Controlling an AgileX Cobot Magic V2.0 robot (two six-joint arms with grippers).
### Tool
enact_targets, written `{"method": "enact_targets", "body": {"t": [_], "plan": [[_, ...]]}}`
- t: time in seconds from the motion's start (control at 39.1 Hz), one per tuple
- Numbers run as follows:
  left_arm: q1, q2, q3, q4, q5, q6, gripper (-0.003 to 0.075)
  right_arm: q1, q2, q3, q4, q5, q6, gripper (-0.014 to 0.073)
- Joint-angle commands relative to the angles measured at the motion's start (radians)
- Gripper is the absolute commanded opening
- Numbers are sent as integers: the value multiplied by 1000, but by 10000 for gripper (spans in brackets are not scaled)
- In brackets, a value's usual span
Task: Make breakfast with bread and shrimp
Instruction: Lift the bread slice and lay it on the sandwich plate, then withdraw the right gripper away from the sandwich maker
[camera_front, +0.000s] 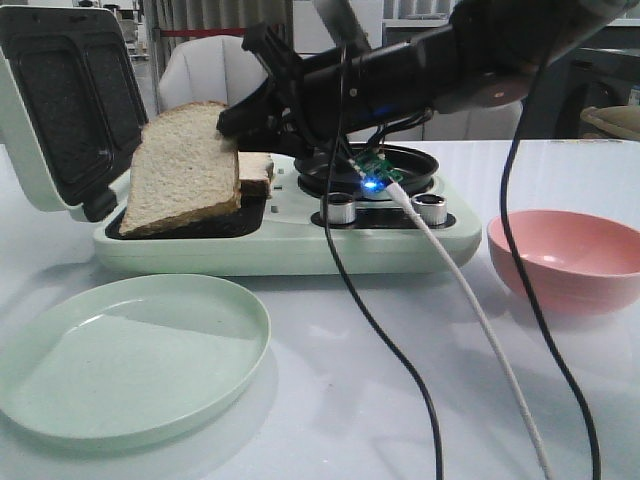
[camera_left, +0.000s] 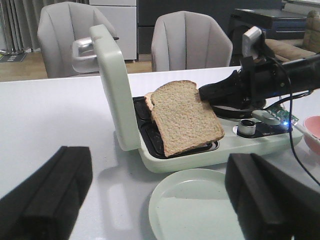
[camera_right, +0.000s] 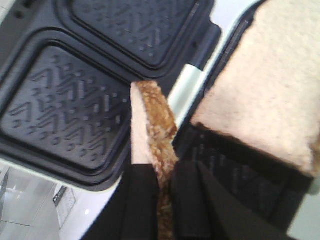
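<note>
We see the sandwich maker (camera_front: 290, 245) open on the table, its lid (camera_front: 60, 100) raised. One bread slice (camera_front: 185, 170) lies flat in the grill bay; our right gripper (camera_right: 165, 200) is clamped on the second slice (camera_right: 152, 125), edge-on above it. The left gripper (camera_left: 160, 200) hangs spread, empty. We judge bread loading half done; no shrimp shows.

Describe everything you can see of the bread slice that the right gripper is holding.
The held bread slice is pale white with a thin brown, toasted-looking crust, seen edge-on in the right wrist view. The right gripper has its black jaws shut on its edge, holding it upright over the open sandwich maker. In the front view its broad face shows in front of the other slice, which lies flat on the dark lower plate. Whether the two slices touch cannot be told.
</note>
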Motion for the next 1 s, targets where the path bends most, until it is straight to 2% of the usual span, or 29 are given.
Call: {"method": "enact_targets", "body": {"t": [0.0,0.18,0.23,0.38,0.51,0.64,0.97], "plan": [[-5,11,-27,3,-74,-10,604,-2,-40,-39,107,30,-10,281],[-5,11,-27,3,-74,-10,604,-1,-37,-43,102,-38,-32,505],[-5,11,-27,3,-74,-10,604,-3,-40,-50,95,-51,-32,546],[-5,11,-27,3,-74,-10,604,-3,-66,-83,63,-81,-32,562],[-5,11,-27,3,-74,-10,604,-3,-147,-84,-65,-161,-28,563],[-5,11,-27,3,-74,-10,604,-3,-256,-84,-338,-203,95,563],[-5,11,-27,3,-74,-10,604,-5,-530,-84,-1285,-65,739,561]]}}
